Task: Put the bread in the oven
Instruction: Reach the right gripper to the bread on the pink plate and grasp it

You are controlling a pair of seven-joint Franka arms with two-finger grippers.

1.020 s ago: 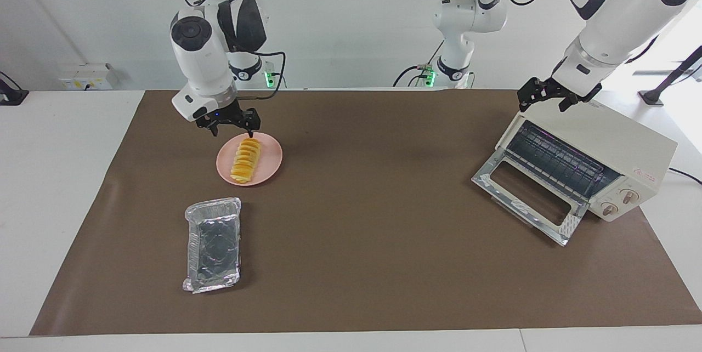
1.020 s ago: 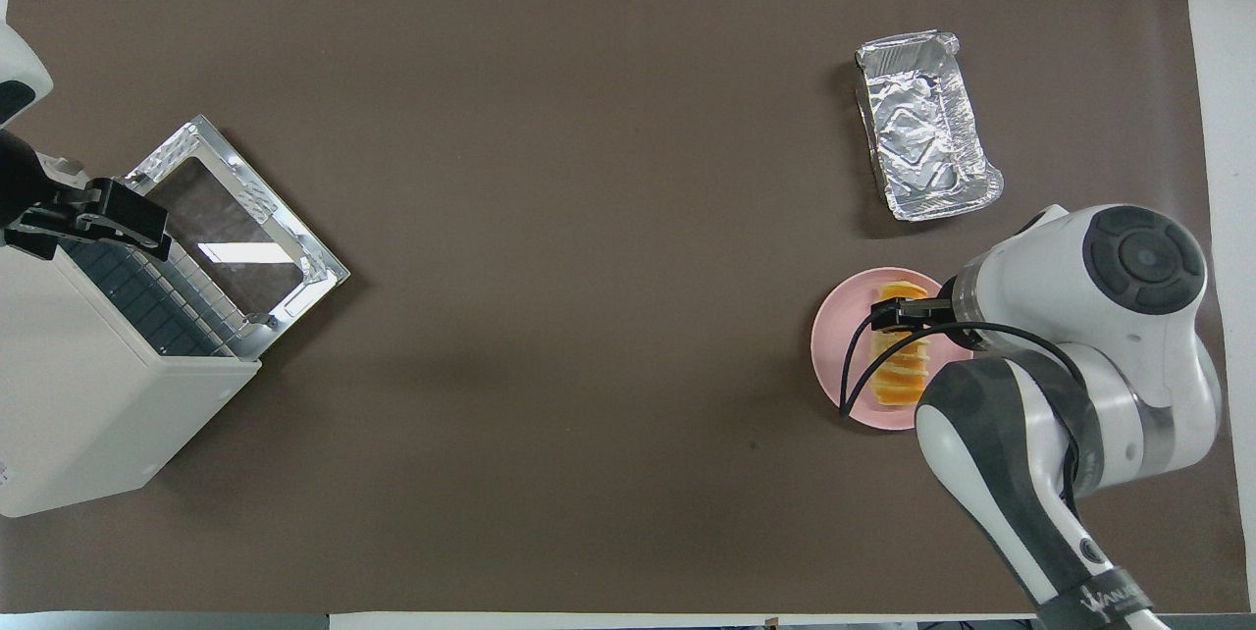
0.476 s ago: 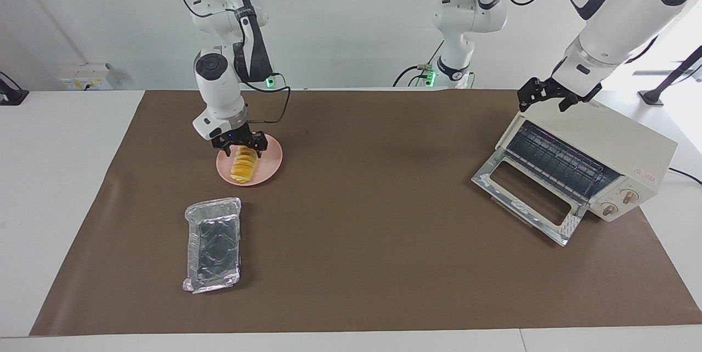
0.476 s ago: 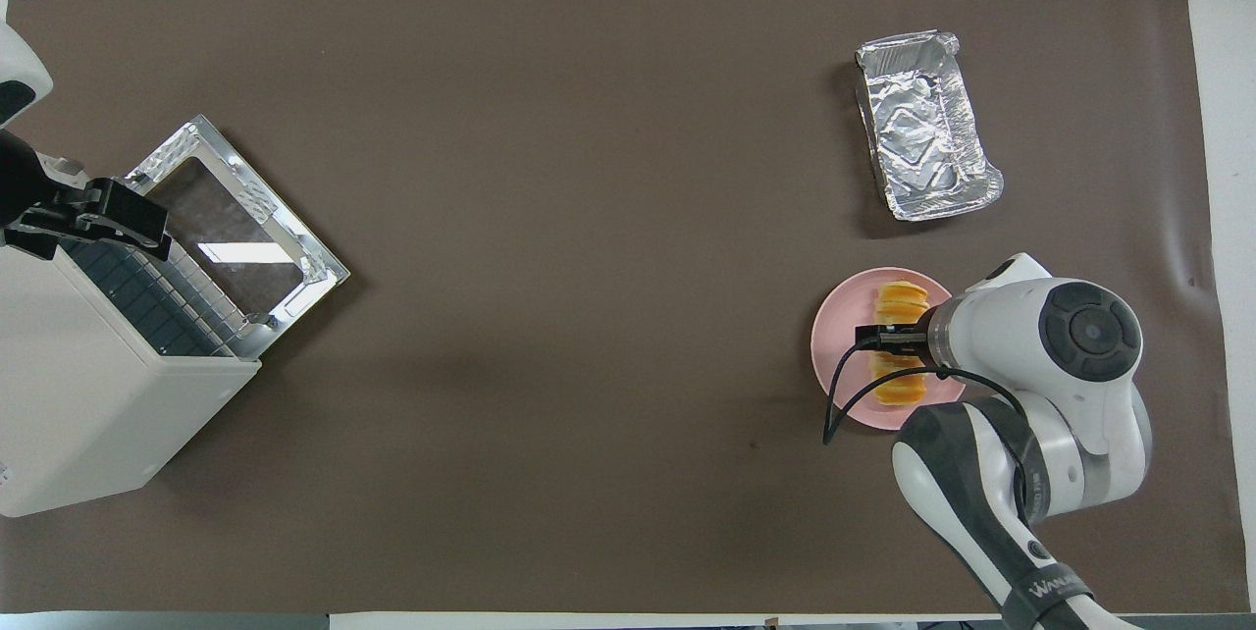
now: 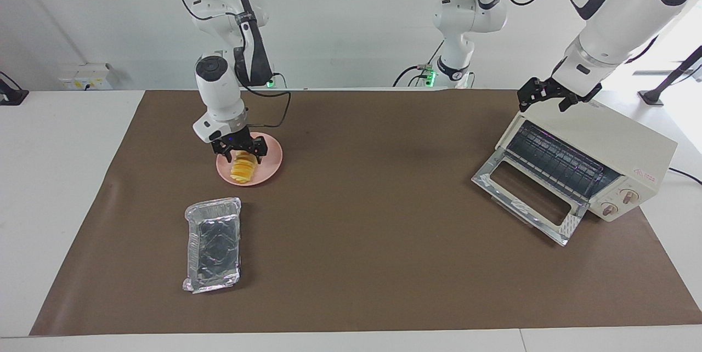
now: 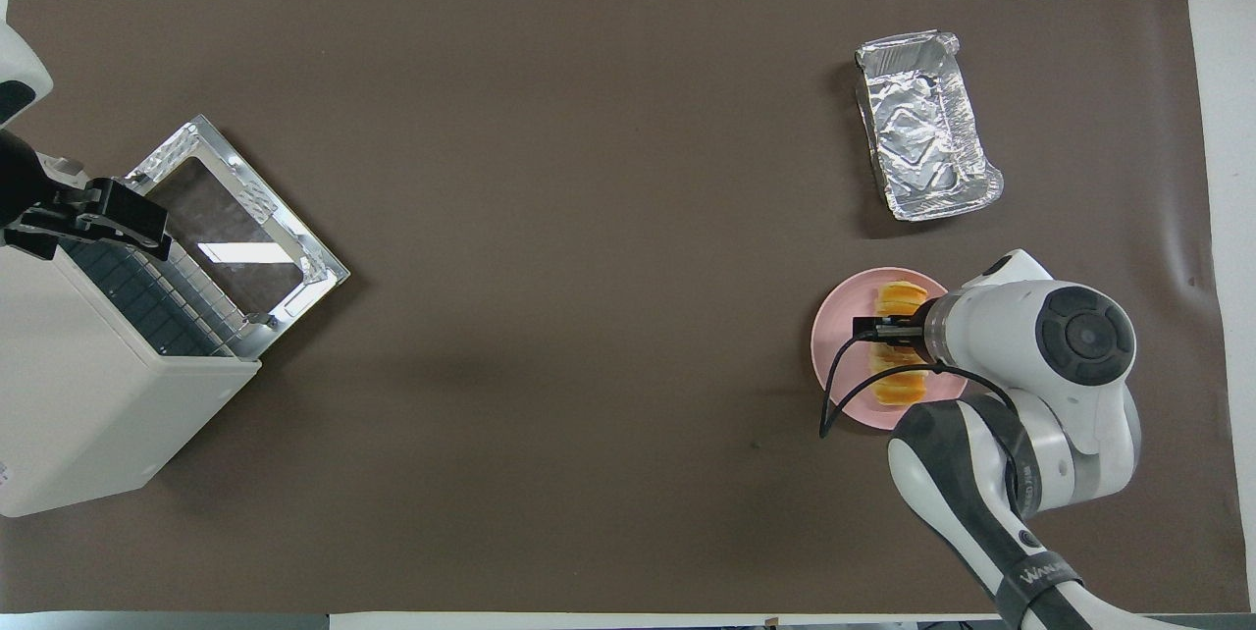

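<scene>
Yellow-orange bread (image 5: 243,166) on pink plate (image 5: 270,164), right gripper (image 5: 239,150) straddling it

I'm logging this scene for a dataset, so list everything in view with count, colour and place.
bread: one, yellow-orange, on the plate.
plate: one, pink, toward the right arm's end of the table.
foil tray: one, silver, farther from the robots than the plate.
oven: one, cream-white, door dropped open, at the left arm's end.
mat: one, brown, covering the table.
right gripper: one, black, down at the bread, jaws open on either side of it.
left gripper: one, black, over the oven's top edge, waiting.
</scene>
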